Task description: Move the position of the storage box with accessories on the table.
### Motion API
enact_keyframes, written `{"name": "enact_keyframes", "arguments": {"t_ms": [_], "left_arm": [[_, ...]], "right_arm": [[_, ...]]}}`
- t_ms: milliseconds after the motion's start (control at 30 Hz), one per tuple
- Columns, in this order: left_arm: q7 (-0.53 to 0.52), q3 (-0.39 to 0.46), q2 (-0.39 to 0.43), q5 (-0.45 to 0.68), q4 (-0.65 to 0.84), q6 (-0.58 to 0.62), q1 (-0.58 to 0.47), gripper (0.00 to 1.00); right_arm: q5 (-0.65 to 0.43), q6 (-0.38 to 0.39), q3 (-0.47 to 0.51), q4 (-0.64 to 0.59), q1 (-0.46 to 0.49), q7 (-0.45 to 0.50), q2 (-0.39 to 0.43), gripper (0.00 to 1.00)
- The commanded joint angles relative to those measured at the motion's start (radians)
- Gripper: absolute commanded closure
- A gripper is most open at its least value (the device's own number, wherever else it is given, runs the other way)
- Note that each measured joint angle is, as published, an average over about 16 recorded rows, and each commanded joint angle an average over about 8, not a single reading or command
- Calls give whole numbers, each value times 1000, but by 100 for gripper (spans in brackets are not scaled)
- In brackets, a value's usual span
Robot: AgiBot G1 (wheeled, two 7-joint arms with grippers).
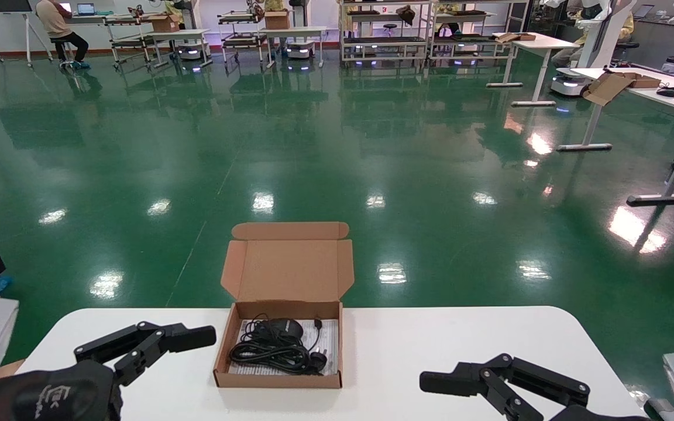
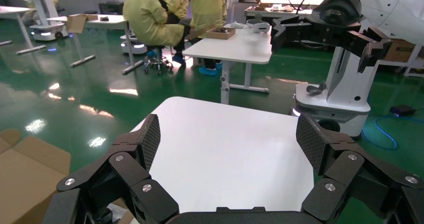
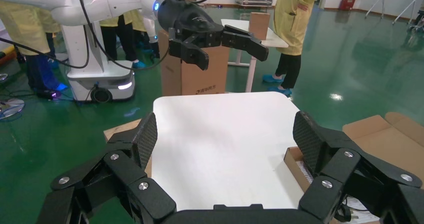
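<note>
White table [image 1: 460, 345], storage box [image 1: 278, 379] lid hinged far side, accessories [image 1: 275, 345] inside, left hand [image 1: 155, 342] and right hand [image 1: 466, 383] both wide.

Left tool [image 1: 188, 342] and right tool [image 1: 451, 383] both raised, fingers spread.

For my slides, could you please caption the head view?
Open storage box of accessories on the table, between the open left gripper and right gripper.
</note>
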Motion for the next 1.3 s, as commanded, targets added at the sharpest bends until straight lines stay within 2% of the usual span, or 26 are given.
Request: {"name": "enact_keyframes", "arguments": {"t_ms": [33,600,733,1000,1133,1300], "left_arm": [[0,0,0,0,0,0,0,0],[0,0,0,0,0,0,0,0],[0,0,0,0,0,0,0,0],[0,0,0,0,0,0,0,0],[0,0,0,0,0,0,0,0],[0,0,0,0,0,0,0,0]], "right_arm": [[0,0,0,0,0,0,0,0],[-3,0,0,2,1,-2,0,0],[-26,5,-12,-1,21,-10,-20,0],[-183,34,-121,-98,191,51,-174,0],[-263,54,-176,-222,284,63,-276,0],[-341,108,-216,-423,373,25,-397,0]]}}
